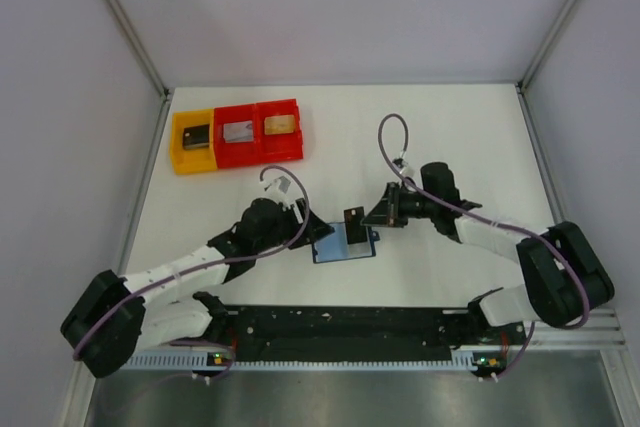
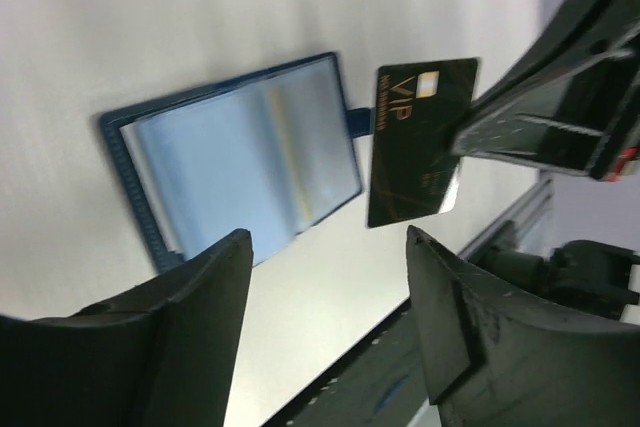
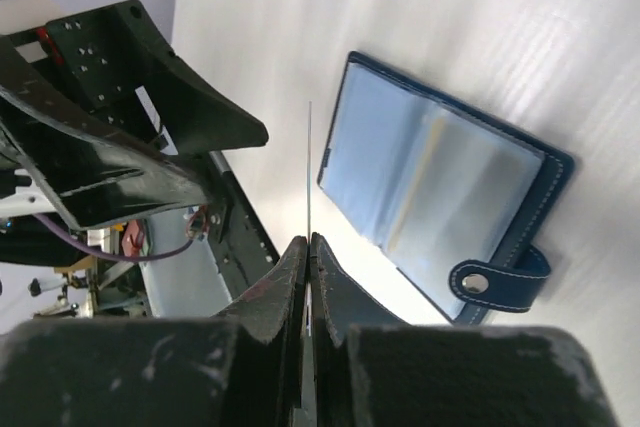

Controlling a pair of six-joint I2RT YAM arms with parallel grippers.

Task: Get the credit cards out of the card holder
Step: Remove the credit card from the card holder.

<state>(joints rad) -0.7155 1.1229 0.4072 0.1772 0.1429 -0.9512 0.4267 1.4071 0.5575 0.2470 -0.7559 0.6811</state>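
The card holder [image 1: 345, 245] lies open on the white table, light blue sleeves up [image 2: 240, 162], clasp tab toward the right arm [image 3: 500, 279]. A black credit card [image 2: 415, 142] with gold "VIP" lettering hangs in the air over the holder's tab-side half. My right gripper [image 3: 309, 239] is shut on it, and in the right wrist view it shows edge-on as a thin line [image 3: 309, 167]. My left gripper [image 2: 328, 237] is open and holds nothing, hovering over the holder's left end, left of the card [image 1: 352, 219].
A yellow bin [image 1: 176, 142] and two joined red bins [image 1: 258, 152] stand at the back left, each holding a card. The black mounting rail [image 1: 340, 322] runs along the near edge. Grey walls close in both sides.
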